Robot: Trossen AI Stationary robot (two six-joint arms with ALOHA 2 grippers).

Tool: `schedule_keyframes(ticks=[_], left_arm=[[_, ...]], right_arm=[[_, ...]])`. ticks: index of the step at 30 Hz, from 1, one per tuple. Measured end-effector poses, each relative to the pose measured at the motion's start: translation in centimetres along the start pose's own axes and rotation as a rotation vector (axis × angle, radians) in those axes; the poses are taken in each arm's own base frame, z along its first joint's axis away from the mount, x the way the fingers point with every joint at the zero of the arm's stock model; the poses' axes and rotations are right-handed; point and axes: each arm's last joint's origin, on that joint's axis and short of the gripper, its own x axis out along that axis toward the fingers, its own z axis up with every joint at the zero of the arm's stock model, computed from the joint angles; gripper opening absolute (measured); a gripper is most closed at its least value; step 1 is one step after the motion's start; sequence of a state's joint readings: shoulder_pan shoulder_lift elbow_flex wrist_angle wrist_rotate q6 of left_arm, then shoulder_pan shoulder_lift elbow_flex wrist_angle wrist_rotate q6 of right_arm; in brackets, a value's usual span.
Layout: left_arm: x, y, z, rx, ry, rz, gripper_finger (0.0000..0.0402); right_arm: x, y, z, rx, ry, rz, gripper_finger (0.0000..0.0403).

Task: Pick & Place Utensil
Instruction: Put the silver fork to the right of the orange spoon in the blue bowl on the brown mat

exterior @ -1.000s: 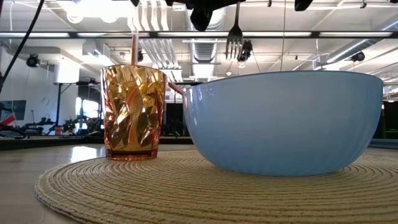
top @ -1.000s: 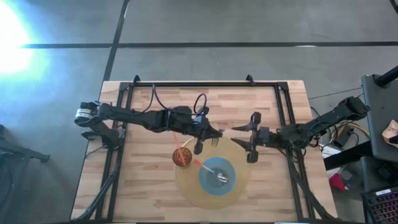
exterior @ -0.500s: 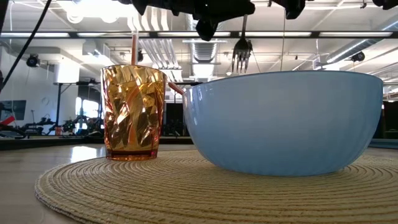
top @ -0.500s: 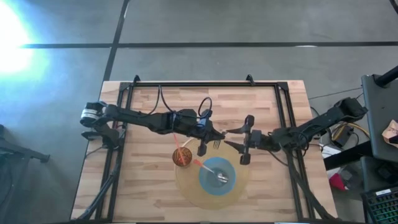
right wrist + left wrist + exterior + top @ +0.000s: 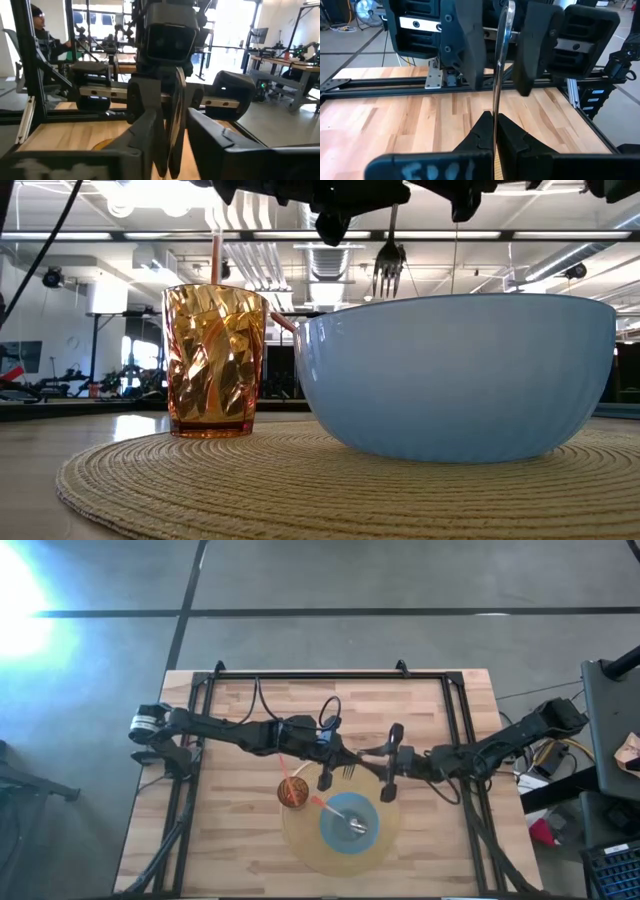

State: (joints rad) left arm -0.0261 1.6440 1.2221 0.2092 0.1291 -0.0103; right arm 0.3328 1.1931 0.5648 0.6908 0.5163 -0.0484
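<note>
A: The desk is pale, matt planked wood, framed in dark metal rails.

B: The mat is rough, a woven coil of straw-coloured fibre. The cup is glossy amber, facetted and see-through; glass or plastic, I cannot tell.

A: The bowl is smooth pale blue with a soft sheen. The fork is shiny metal. The fingers look matt black plastic.
</note>
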Motion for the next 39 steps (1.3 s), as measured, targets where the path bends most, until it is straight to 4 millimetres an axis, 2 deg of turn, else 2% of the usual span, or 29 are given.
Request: schedule_keyframes(ticks=[7, 21, 29, 33, 39], left_arm=[[0.0, 0.0, 0.0, 0.014, 0.001, 0.000, 0.0002], [0.0, 0.0, 0.0, 0.041, 0.000, 0.000, 0.0047], [-0.2, 0.0, 0.0, 0.068, 0.015, 0.000, 0.0117], [-0.8, -0.1, 0.6, 0.070, -0.001, 0.001, 0.0155], [-2.0, -0.2, 1.8, 0.093, -0.036, 0.004, 0.0178]], right_arm=[[0.0, 0.0, 0.1, 0.018, -0.001, -0.005, 0.0015], [0.0, -0.1, 0.0, 0.023, 0.003, -0.010, 0.0009], [-0.2, -0.2, 0.0, 0.010, 0.024, -0.010, 0.0009], [-0.7, -0.5, 0.3, 0.017, 0.037, -0.030, 0.0009], [-2.0, -1.3, 1.6, 0.021, 0.037, -0.035, 0.0009]])
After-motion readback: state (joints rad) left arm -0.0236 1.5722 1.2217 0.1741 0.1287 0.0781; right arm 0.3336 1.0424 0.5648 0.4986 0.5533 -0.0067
